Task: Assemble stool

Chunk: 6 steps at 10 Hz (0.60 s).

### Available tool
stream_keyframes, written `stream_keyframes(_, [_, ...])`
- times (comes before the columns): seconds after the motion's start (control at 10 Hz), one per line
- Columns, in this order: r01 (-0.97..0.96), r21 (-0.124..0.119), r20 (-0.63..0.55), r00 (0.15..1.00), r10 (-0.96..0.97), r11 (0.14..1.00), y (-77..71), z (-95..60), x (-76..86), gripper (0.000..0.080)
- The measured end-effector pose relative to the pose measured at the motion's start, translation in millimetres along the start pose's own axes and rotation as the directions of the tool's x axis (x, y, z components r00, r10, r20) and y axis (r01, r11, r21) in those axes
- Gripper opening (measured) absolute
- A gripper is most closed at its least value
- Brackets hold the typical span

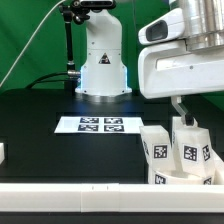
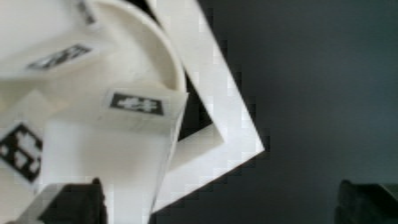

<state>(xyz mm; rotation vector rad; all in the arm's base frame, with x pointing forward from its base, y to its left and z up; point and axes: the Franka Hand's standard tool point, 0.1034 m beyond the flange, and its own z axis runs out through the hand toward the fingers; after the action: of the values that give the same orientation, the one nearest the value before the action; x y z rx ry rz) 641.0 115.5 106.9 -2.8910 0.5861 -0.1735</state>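
Probably light, stiff, smooth plastic: grip a block leg, lower right, across flat sides; gripper spread wide, empty.

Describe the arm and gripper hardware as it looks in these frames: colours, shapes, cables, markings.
The arm is glossy white with rounded shells, rising from a flared white base on the black table; a black camera on a stand sits in front of the arm. A white cable arcs beside it. Close to the exterior camera, a boxy white wrist housing carries a grey camera module. The gripper has dark fingertips. A warning triangle shows on the arm.
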Motion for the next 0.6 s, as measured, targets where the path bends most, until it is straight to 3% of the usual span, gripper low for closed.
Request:
stream_keyframes(0.1, [0.138,-0.032,0.011,0.990,-0.138,0.990,-1.8,-1.7,0.4,0.0648])
stream_keyframes(0.6, [0.473,-0.044,0.022,0.881,-0.473,0.880,4.2,-2.1,5.6,0.0648])
